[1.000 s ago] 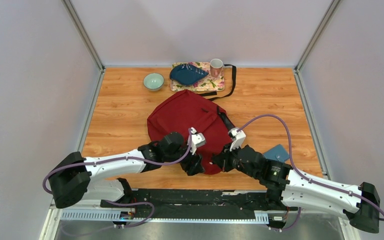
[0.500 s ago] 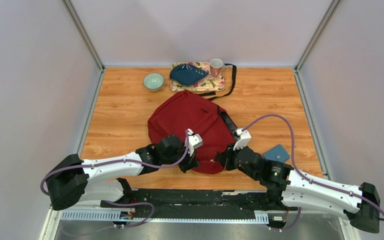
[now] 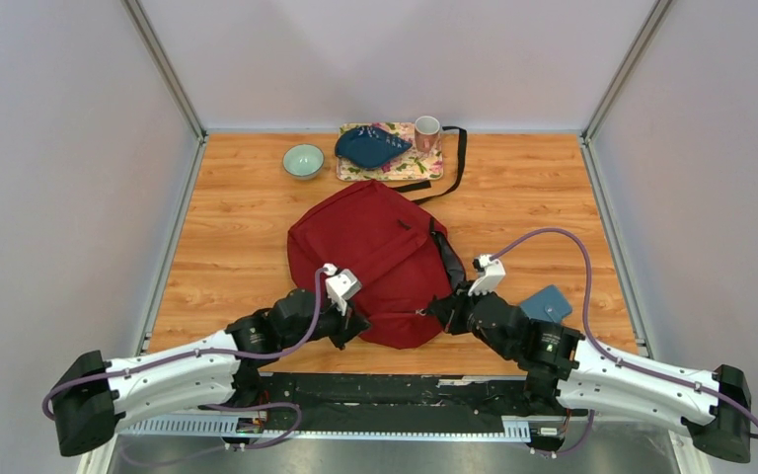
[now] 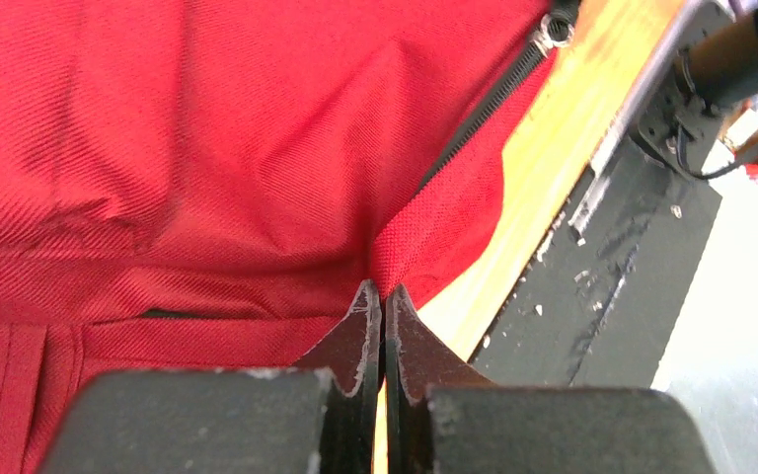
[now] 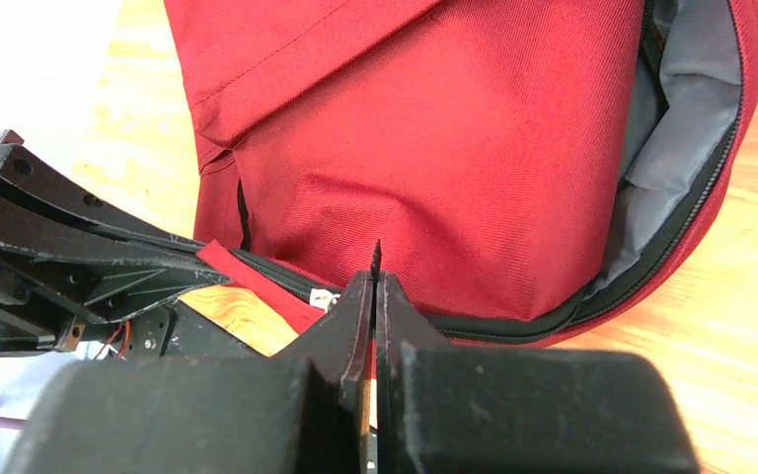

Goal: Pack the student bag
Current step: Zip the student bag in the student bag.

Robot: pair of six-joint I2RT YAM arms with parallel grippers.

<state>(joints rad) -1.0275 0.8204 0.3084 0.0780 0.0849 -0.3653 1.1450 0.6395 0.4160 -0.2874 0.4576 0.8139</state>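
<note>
The student bag (image 3: 375,252), dark red with black zipper trim, lies flat in the middle of the table. Its right side gapes open and shows grey lining (image 5: 671,118). My left gripper (image 3: 358,329) is at the bag's near left edge, shut on a pinched fold of red fabric (image 4: 395,247). My right gripper (image 3: 437,313) is at the near right edge. It is shut on the bag's black zipper trim, a thin strip of which (image 5: 376,255) sticks up between the fingertips (image 5: 360,296). A zipper line (image 4: 493,104) runs up to a metal pull (image 4: 556,28).
A small blue wallet (image 3: 545,302) lies just right of the right gripper. At the back stand a floral tray (image 3: 424,168) with a dark blue cap (image 3: 370,145), a pink mug (image 3: 426,131) and a pale green bowl (image 3: 303,160). A black strap (image 3: 457,158) loops behind the bag. The black base rail (image 4: 632,267) lies close by.
My left gripper has shut on the bag's fabric and drawn back toward the near left. The bag's near edge has shifted left with it. The right gripper stays shut.
</note>
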